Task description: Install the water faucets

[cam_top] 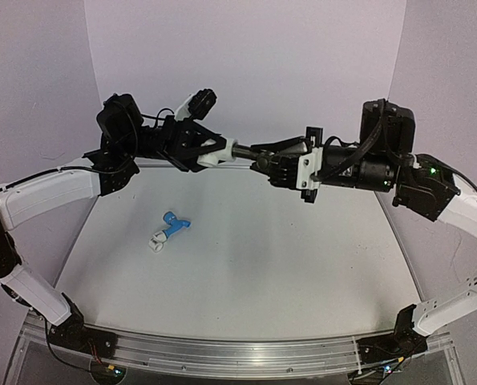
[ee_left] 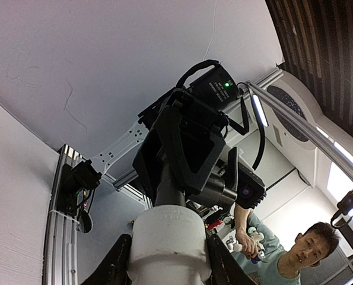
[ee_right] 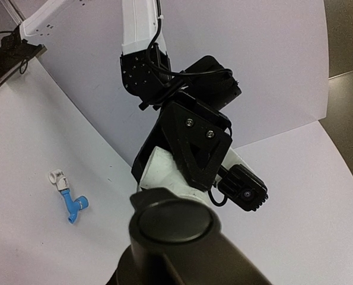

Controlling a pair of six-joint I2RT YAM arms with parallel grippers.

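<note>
Even bright light, soft shadows; nearest parts blurred.

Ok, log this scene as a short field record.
left hand: shut on white fitting, raised over table
right hand: shut on grey faucet, facing left hand
grey faucet: end meets white fitting in mid-air
blue faucet: lying on table, white piece at its end, no hand near

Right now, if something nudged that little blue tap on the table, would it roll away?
Probably not far: the blue tap is bent, with a stub sticking out, so it should pivot or skid. It looks like plastic, so likely light. The white fitting seems joined to its end and would probably move along.
</note>
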